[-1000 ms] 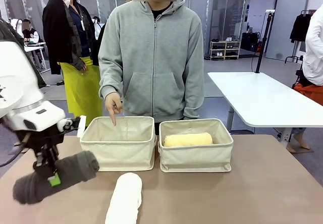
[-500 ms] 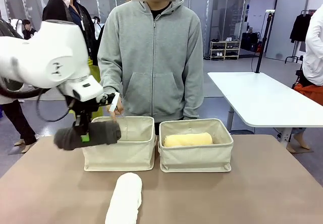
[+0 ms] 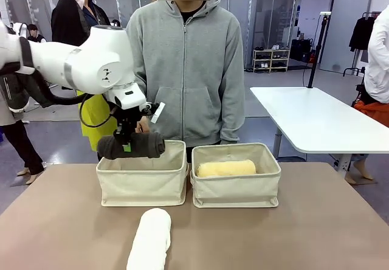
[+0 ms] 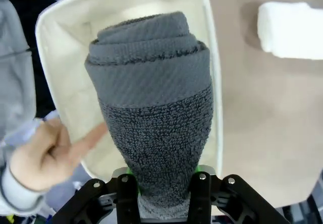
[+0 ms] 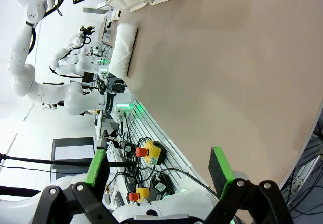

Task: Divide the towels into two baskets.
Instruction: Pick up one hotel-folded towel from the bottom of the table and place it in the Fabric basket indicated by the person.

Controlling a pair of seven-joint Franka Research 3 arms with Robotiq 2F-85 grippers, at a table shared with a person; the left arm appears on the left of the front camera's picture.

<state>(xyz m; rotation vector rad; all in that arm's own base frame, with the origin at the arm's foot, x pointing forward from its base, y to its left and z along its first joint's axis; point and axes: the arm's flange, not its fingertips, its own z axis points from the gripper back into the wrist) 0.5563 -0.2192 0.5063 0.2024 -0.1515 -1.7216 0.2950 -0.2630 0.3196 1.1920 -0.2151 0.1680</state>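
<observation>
My left gripper (image 3: 127,148) clamps the dark grey towel (image 3: 138,145) about mid-roll, above the left basket (image 3: 143,186), at eleven o'clock from the white towel (image 3: 150,239). It looks like soft, light, squashy terry, so a firm middle pinch should limit sagging. My right gripper (image 5: 159,171) gapes wide, empty.

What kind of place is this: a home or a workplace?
Most likely a robotics lab, not a home: a white robot arm works at the table, emergency-stop buttons sit near it, and glass partitions stand behind.
</observation>
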